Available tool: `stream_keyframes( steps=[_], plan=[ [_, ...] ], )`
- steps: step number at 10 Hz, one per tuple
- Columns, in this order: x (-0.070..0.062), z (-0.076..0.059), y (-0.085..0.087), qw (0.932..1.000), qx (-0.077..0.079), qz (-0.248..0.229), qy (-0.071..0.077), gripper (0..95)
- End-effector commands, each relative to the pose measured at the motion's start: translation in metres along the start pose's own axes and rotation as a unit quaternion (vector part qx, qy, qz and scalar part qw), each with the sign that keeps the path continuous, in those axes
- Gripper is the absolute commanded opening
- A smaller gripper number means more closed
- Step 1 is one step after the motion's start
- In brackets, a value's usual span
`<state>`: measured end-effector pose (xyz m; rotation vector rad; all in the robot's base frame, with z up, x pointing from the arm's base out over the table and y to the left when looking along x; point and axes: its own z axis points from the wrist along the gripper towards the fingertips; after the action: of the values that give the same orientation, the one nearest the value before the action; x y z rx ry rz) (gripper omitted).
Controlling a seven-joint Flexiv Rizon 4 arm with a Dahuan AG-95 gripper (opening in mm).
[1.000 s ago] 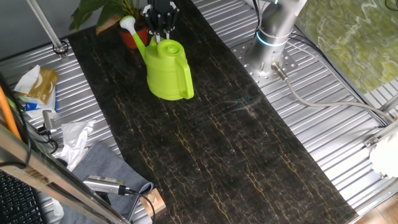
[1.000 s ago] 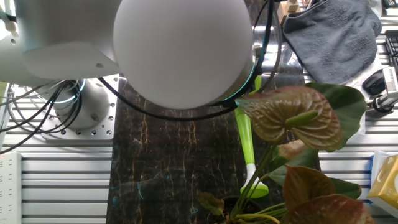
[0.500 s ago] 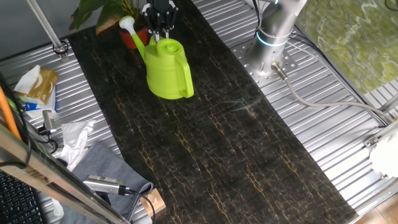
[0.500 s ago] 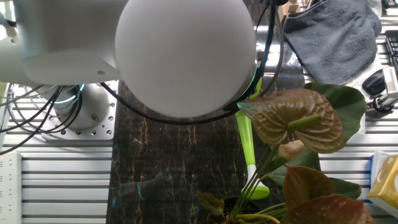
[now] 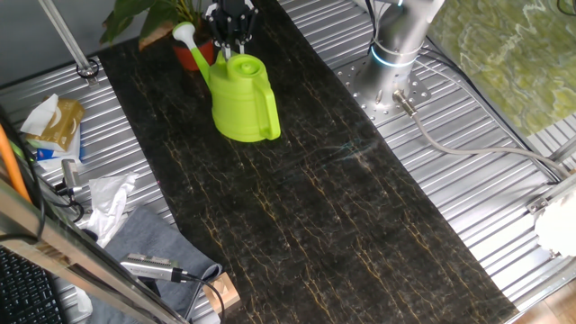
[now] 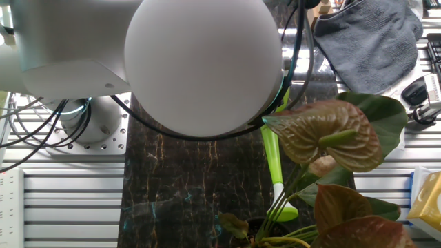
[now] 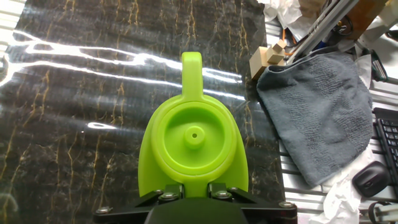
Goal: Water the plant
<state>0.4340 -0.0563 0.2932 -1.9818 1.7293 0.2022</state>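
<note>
one fixed view | plant point(image 5: 148, 18) | dark leaves (red-orange pot point(image 5: 191, 56))

Gripper point(image 5: 230, 38) fingertips can't be made out in any view: hand view shows only the black finger bases at the bottom edge, so open or closed is unclear. In the other fixed view the arm's white housing point(image 6: 200, 62) blocks most of the watering can point(image 6: 274, 162); only the spout shows. Plant point(image 5: 151, 16) is cut by the top edge in one fixed view, its pot point(image 5: 192, 54) mostly behind the spout. Grey cloth point(image 7: 317, 112) lies at lower left.
</note>
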Motion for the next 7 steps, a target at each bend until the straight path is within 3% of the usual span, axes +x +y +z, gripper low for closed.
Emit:
stream_keyframes(
  steps=[1,7],
  plan=[
    [0.0000,-0.0007,0.0001,1.0000,0.000,0.001,-0.001,0.0],
    [0.0001,-0.0008,0.0001,0.9999,0.002,0.003,-0.010,0.0]
  ],
)
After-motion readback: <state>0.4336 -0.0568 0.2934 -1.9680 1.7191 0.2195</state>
